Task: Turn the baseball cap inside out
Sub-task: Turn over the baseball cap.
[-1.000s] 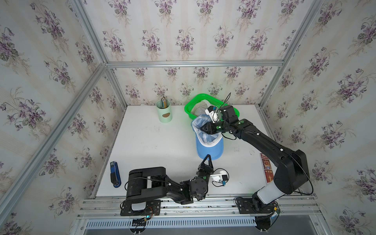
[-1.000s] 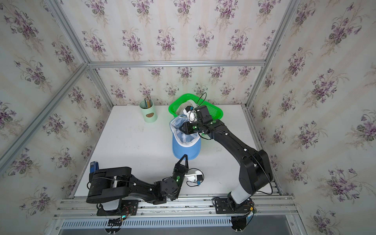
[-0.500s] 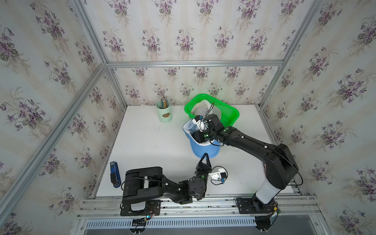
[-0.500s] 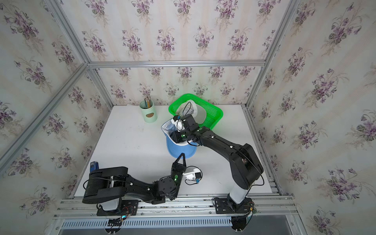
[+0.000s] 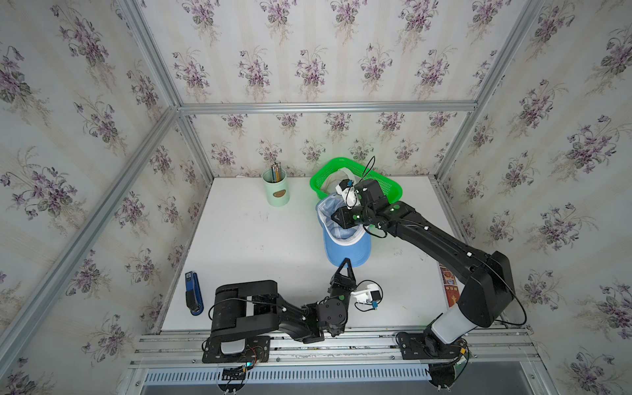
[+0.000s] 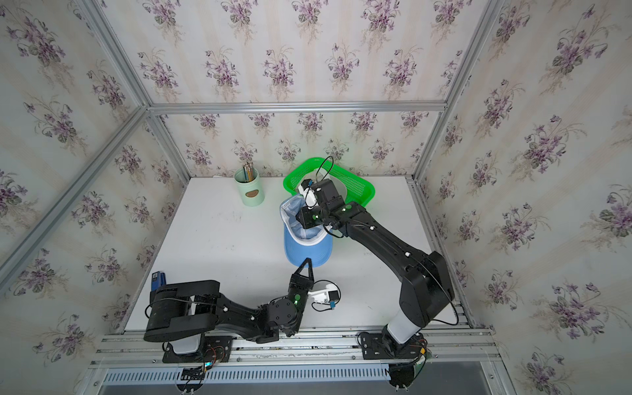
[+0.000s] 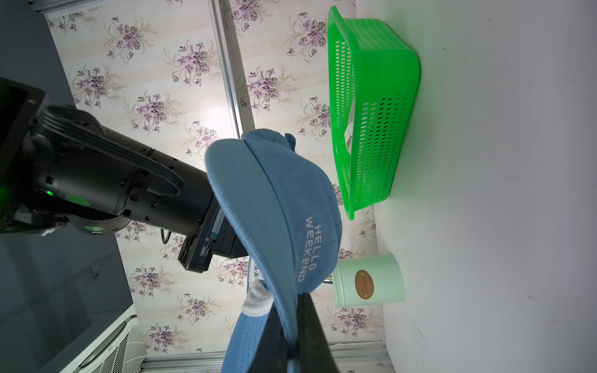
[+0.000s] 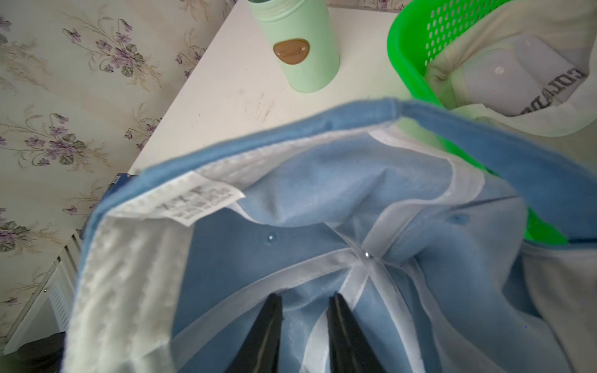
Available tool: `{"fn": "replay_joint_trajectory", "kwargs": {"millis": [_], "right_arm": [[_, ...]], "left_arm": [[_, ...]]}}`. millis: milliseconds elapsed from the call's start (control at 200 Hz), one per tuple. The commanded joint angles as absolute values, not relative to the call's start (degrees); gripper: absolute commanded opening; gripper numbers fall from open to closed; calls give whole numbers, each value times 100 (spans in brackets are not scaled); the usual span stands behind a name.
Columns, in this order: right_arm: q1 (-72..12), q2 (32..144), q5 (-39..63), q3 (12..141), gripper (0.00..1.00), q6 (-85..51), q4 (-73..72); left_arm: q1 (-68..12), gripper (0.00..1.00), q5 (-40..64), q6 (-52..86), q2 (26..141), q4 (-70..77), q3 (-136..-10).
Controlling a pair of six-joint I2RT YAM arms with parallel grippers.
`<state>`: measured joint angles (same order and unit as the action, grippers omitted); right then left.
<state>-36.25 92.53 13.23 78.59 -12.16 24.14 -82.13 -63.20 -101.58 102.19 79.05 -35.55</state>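
Observation:
The blue baseball cap (image 5: 349, 251) hangs upside down over the table's middle, its white-lined opening facing up, and shows in both top views (image 6: 309, 251). My left gripper (image 5: 345, 264) is shut on the brim's front edge from below; in the left wrist view the brim (image 7: 284, 200) runs down between the fingers (image 7: 311, 323). My right gripper (image 5: 337, 219) reaches down into the crown. In the right wrist view it (image 8: 305, 297) stands a little open, its tips against the lining (image 8: 323, 193) near the seam cross.
Just behind the cap stands a green basket (image 5: 390, 186) holding a pale cap. A mint pencil cup (image 5: 276, 189) is at the back, left of the basket. A blue stapler (image 5: 193, 294) lies at the front left edge, a red booklet (image 5: 449, 287) at the right edge.
The right gripper pushed the crown left and down, then came back right with the cap standing taller again. Its jaws have narrowed. The left gripper kept hold of the brim.

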Motion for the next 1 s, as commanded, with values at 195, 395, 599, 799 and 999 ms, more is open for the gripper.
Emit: {"fn": "replay_joint_trajectory", "kwargs": {"millis": [195, 395, 599, 799, 999], "right_arm": [[-3621, 9270, 1044, 7684, 22, -1721, 1603], [-3612, 8760, 729, 7552, 23, -1524, 1982], [-3612, 8913, 893, 7532, 22, -1664, 1587], [-3612, 9196, 1010, 7671, 20, -1822, 1169], [-3612, 9597, 1118, 7874, 19, -2007, 872]], "left_arm": [[-8280, 0, -6300, -10126, 10206, 8145, -3622], [-8256, 0, -6305, -10061, 10144, 8130, -3617], [-8265, 0, -6281, -10109, 10127, 8129, -3639], [-8279, 0, -6259, -10128, 10062, 8134, -3613], [-8310, 0, -6259, -10104, 10090, 8145, -3630]]}}
